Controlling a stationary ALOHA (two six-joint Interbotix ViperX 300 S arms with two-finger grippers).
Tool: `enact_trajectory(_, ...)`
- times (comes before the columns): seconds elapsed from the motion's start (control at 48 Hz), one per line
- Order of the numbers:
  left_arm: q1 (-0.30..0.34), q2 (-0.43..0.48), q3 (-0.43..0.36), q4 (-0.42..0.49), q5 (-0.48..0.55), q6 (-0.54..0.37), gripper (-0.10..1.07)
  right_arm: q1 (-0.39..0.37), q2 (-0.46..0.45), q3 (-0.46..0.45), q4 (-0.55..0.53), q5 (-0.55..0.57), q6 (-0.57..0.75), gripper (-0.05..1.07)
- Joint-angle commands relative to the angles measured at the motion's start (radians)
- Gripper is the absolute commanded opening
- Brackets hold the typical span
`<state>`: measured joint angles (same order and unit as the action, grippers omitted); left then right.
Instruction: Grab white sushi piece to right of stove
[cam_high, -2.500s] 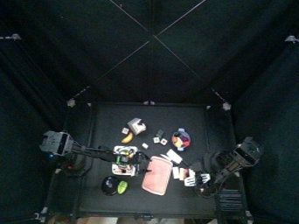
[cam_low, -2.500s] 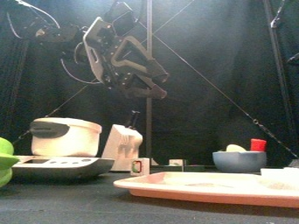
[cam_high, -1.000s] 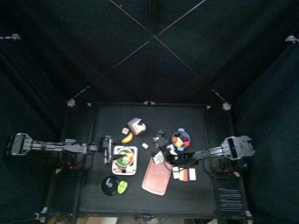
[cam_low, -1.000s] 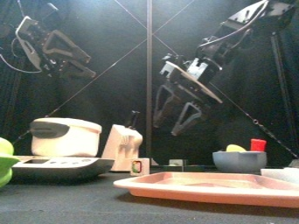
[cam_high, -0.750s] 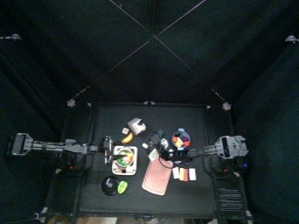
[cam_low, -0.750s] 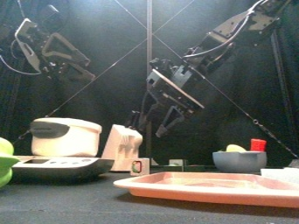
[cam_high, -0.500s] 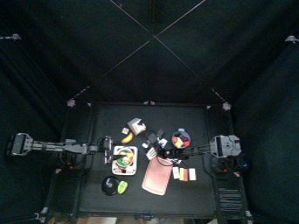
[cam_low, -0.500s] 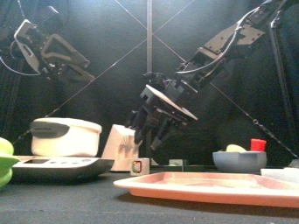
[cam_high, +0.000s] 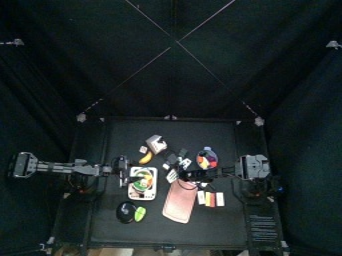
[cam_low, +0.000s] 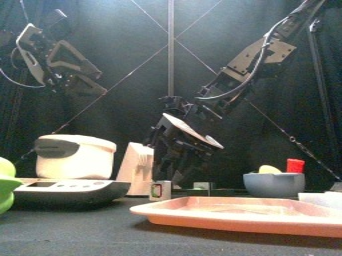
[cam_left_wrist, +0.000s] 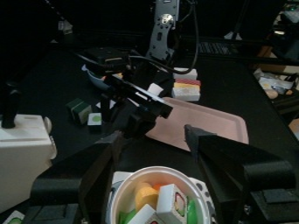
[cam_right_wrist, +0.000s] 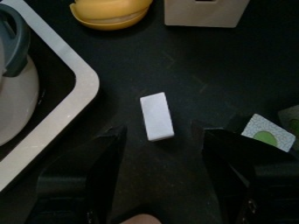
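The white sushi piece (cam_right_wrist: 158, 116) lies flat on the black table, just beside the stove's white rim (cam_right_wrist: 73, 83). My right gripper (cam_right_wrist: 166, 140) hangs open right over it, one jaw on each side, not touching. In the top view the right gripper (cam_high: 178, 172) sits just right of the stove (cam_high: 142, 183), a white slab with a pot of green and yellow food on it. In the front view it (cam_low: 178, 148) hangs low in front of the white box's right edge. My left gripper (cam_left_wrist: 158, 162) is open and empty, held high at the left (cam_low: 60, 62).
A pink mat (cam_high: 181, 203) lies in front of the right gripper. A banana (cam_right_wrist: 111, 10) and a white box (cam_right_wrist: 205, 9) lie just beyond the sushi, and a green-and-white piece (cam_right_wrist: 268, 131) beside it. A blue bowl (cam_low: 274, 182) stands to the right.
My right arm has swung in from the right and come down over the sushi piece. My left arm drew back to the left earlier and has stayed there.
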<state>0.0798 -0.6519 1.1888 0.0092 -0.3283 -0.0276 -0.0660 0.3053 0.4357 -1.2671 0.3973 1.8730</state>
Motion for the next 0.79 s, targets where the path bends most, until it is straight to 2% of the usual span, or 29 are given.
enact_trajectory(0.0, 0.000, 0.000, -0.012, 0.000, -0.005, 0.002, 0.93, -0.012, -0.012, -0.028, -0.003, 0.000, -0.002, 0.91)
enact_trajectory(0.771, 0.000, 0.000, -0.008, -0.002, -0.005, 0.002, 0.93, -0.012, 0.000, -0.021, 0.006, 0.000, -0.002, 0.90)
